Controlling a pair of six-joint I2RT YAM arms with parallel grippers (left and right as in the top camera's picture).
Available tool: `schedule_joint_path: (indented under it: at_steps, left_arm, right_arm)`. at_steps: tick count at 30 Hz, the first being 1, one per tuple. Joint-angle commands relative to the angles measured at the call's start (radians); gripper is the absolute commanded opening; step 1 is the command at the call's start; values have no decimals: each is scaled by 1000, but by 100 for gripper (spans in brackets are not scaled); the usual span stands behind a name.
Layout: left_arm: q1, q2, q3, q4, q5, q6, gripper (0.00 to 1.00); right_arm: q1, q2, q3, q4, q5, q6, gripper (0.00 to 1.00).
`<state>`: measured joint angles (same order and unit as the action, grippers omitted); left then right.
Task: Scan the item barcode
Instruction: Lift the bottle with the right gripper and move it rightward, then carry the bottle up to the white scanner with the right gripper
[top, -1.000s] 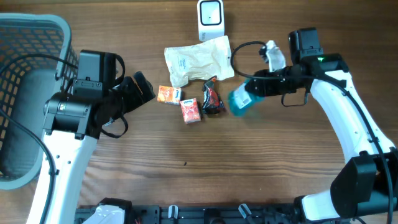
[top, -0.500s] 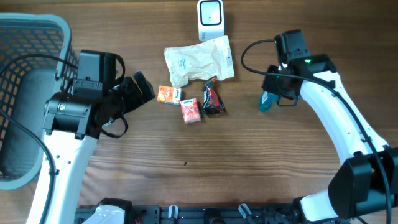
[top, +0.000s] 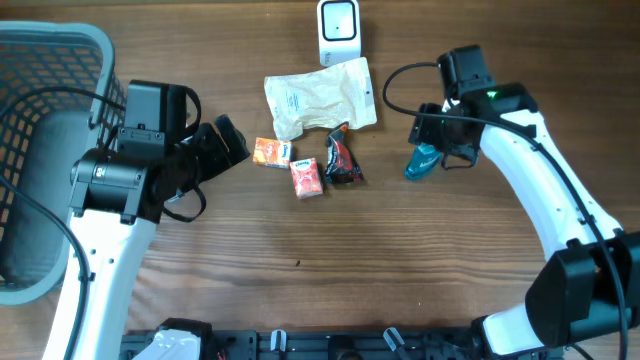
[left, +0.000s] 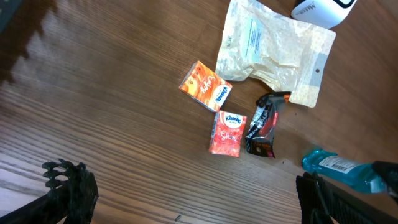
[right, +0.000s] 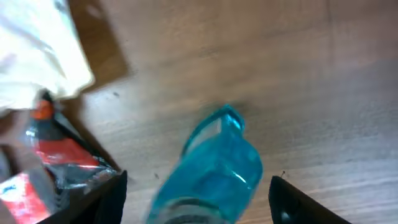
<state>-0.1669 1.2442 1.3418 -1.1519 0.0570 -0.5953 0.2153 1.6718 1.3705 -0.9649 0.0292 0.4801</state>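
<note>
In view were two small tissue packets, an orange packet (top: 271, 152) and a red packet (top: 307, 178), one crinkled white plastic pouch (top: 318, 97), one black-and-red snack wrapper (top: 343, 158), one translucent blue plastic bottle (top: 421, 161), one white boxy scanner (top: 338, 30) and one grey mesh basket (top: 55, 33).

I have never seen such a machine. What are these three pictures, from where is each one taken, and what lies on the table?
These are two robot arms at a wooden table. One picture looks down from above; the other two come from cameras on each wrist. On the table lie a white scanner, a pale pouch, two orange tissue packs and a dark wrapper; a basket stands at the left. The left gripper is open and empty. The right gripper stands open around a blue bottle, with gaps on both sides.
</note>
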Motion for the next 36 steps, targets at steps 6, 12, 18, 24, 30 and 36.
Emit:
schedule_joint_path:
  at_steps: [6,12,18,24,30,36]
  left_arm:
    - [7,-5,8,2,-2,16,100]
    - [7,-5,8,2,-2,16,100]
    - [7,-5,8,2,-2,16,100]
    - [7,-5,8,2,-2,16,100]
    - [7,-5,8,2,-2,16,100]
    - [7,-5,8,2,-2,16,100]
  right_arm:
    - [-14,-91,369,-305,-31,-460,100]
    - [-14,-202,357,-489,-79,-465,100]
    - [-13,-562,-33,-244,-281,-610,100]
    - [-14,-504,-579,351,-195,-546,100]
    - [-13,-412,-649,524,-151,-695,99]
    - [-14,-385,-663,610,-70,-847,100]
